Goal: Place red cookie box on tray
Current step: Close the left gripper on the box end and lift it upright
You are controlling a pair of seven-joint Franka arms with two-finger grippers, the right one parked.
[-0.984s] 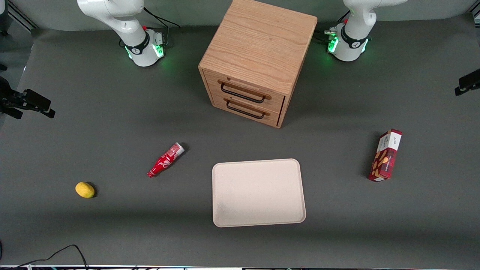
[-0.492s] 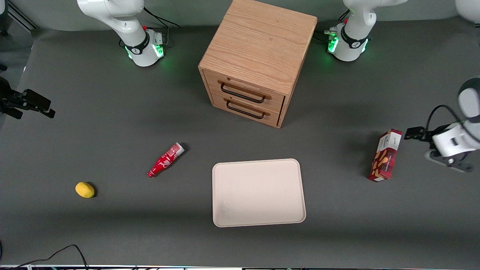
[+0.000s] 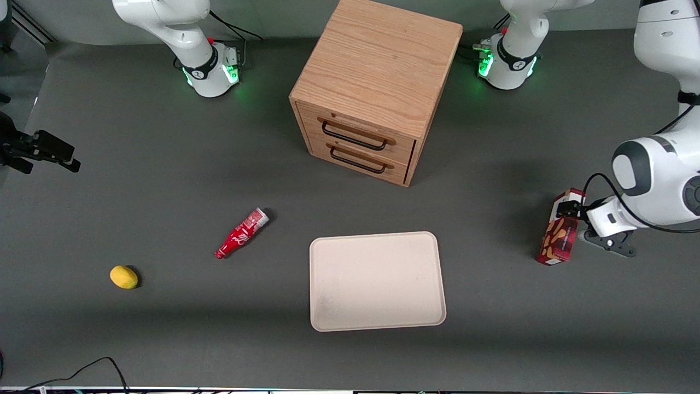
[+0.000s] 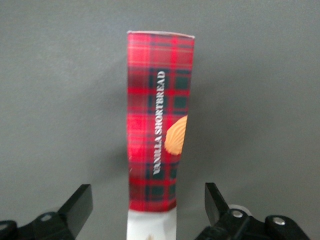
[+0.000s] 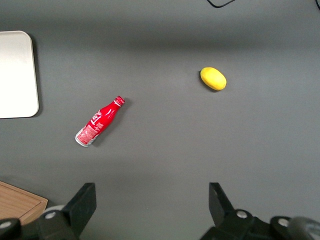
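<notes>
Approach step, no grasp yet. Gripper above the white end of the red cookie box — fingers spread wide, holding nothing, straddling it. Box lying on bench, well apart from tray, toward working arm's end. Best lowered centred over the narrow width — squeeze gently, cardboard likely to crush.

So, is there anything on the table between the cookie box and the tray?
No. In the front view only bare grey table lies between the cookie box and the tray. The open gripper is at the box's white end.
</notes>
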